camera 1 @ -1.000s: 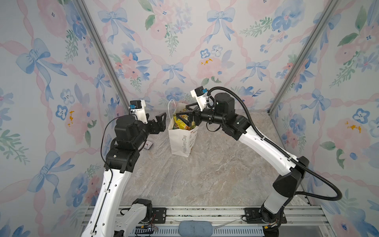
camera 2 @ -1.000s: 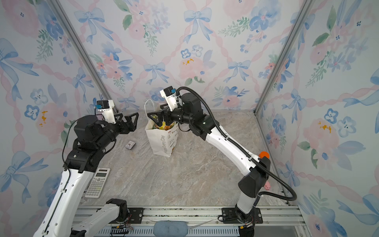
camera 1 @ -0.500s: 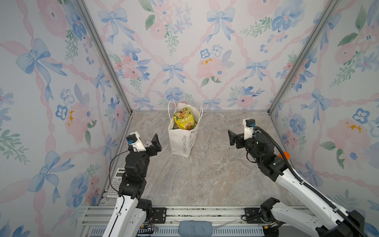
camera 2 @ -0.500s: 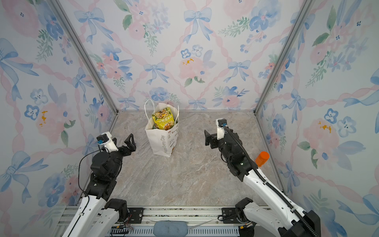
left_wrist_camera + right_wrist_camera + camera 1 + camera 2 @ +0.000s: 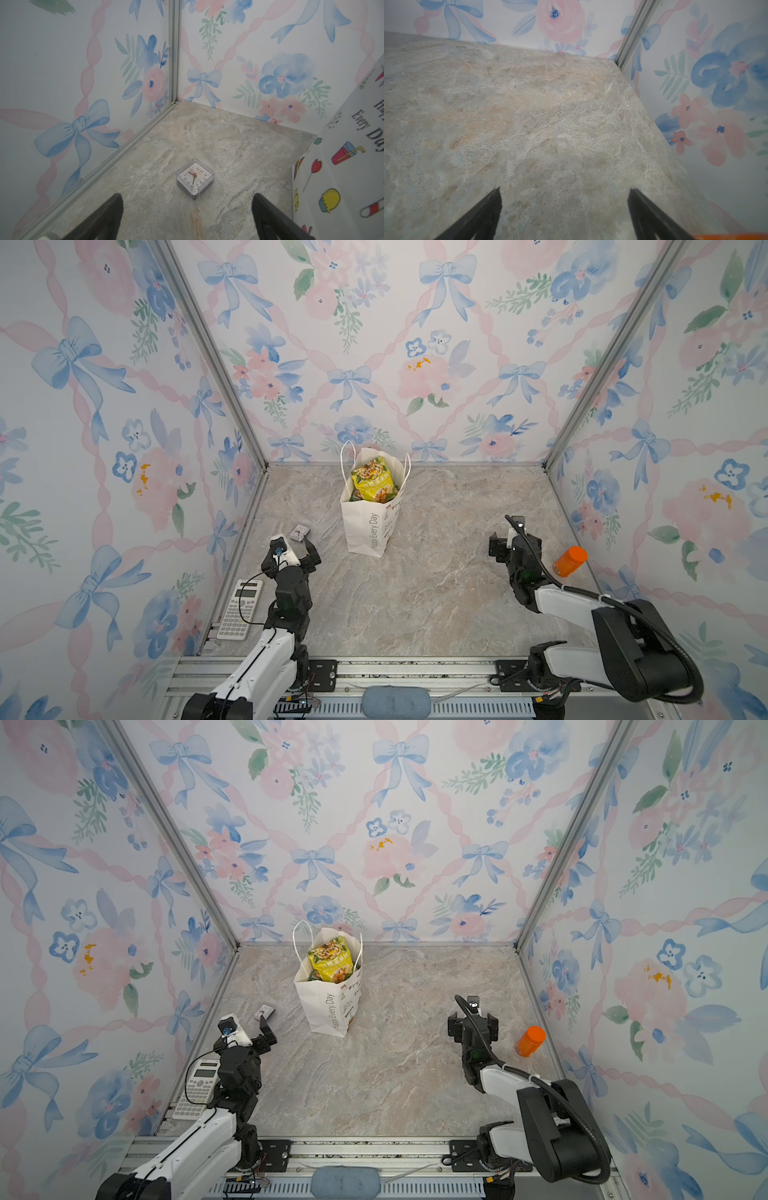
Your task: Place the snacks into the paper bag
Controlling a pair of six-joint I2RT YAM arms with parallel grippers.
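The left jaws gape wide and empty, just short of a small clock (image 5: 195,179) on the bench (image 5: 415,593). The right jaws gape wide, empty. The yellow chip bag (image 5: 372,483) stands inside the paper bag (image 5: 365,531).

Left claw (image 5: 297,551) and right claw (image 5: 514,545) have pulled back low, away from the paper bag (image 5: 370,526).

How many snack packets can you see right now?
2: a yellow chip bag standing in the open top of the paper bag. Part of a darker green one shows beneath it; more may be hidden inside.
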